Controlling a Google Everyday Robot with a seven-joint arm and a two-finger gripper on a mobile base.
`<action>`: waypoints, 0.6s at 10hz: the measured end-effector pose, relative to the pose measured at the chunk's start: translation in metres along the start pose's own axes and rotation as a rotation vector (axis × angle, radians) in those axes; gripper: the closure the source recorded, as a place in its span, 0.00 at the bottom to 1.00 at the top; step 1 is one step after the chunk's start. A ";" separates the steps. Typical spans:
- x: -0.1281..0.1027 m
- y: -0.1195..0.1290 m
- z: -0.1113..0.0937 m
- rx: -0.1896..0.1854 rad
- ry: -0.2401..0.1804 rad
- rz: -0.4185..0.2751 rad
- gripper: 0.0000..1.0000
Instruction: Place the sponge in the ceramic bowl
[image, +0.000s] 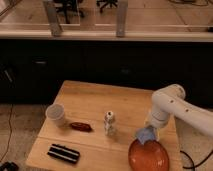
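Note:
The light blue sponge (145, 135) hangs at the end of my white arm, held in my gripper (148, 131), which is shut on it. It sits just above the far rim of the orange-brown ceramic bowl (148, 155), which rests at the table's front right corner. The gripper's fingers are mostly hidden behind the arm and the sponge.
On the wooden table (95, 105) stand a white cup (56, 114) at the left, a dark red oblong item (80, 126), a small white bottle-like figure (109, 123) in the middle, and a black-and-white striped block (63, 153) near the front left edge.

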 end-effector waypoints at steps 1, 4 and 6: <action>-0.001 0.000 0.000 -0.004 -0.001 -0.002 0.97; -0.002 0.000 0.000 -0.016 -0.004 -0.009 0.97; -0.005 0.001 0.000 -0.025 -0.007 -0.014 0.97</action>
